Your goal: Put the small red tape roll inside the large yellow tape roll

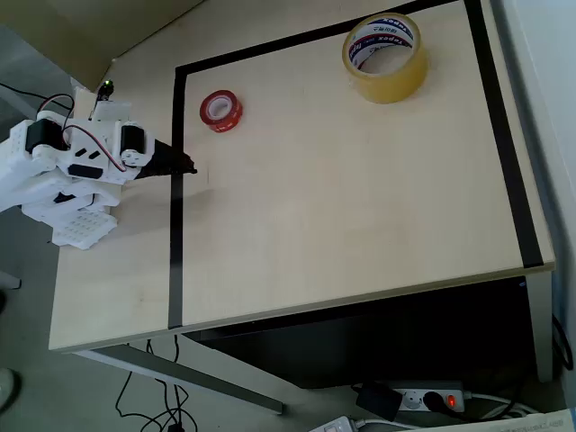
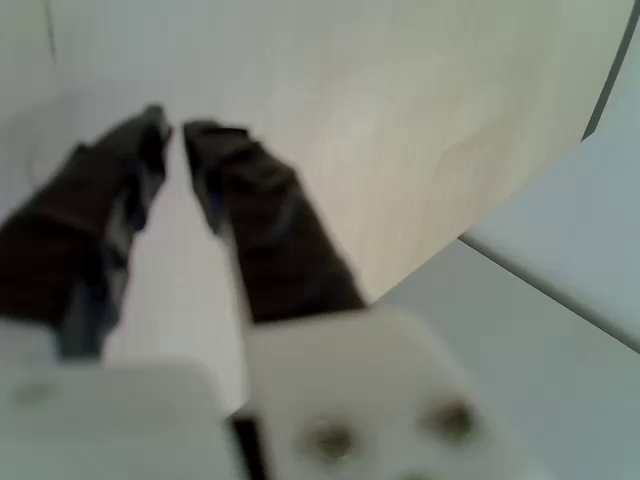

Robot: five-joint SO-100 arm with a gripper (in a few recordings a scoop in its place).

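Pale wood covers the counter (image 1: 342, 207) in the overhead view, with a black tape line (image 1: 177, 198) marking off a rectangle on it. The small red tape roll (image 1: 220, 111) lies flat inside that rectangle near its upper left corner, just to the right of the line. The large yellow tape roll (image 1: 385, 57) sits well apart from it toward the upper right, tilted a little so its printed white core faces the camera. The white arm (image 1: 67, 166) rests at the left edge of the counter, and its dark pincer (image 1: 184, 168) points right, its tip over the black line, below the red roll and not touching it. In the wrist view the two black fingers (image 2: 250, 210) of the pincer (image 2: 175, 135) are blurred; they stand close together with a thin gap at the tips, holding nothing, above bare pale wood.
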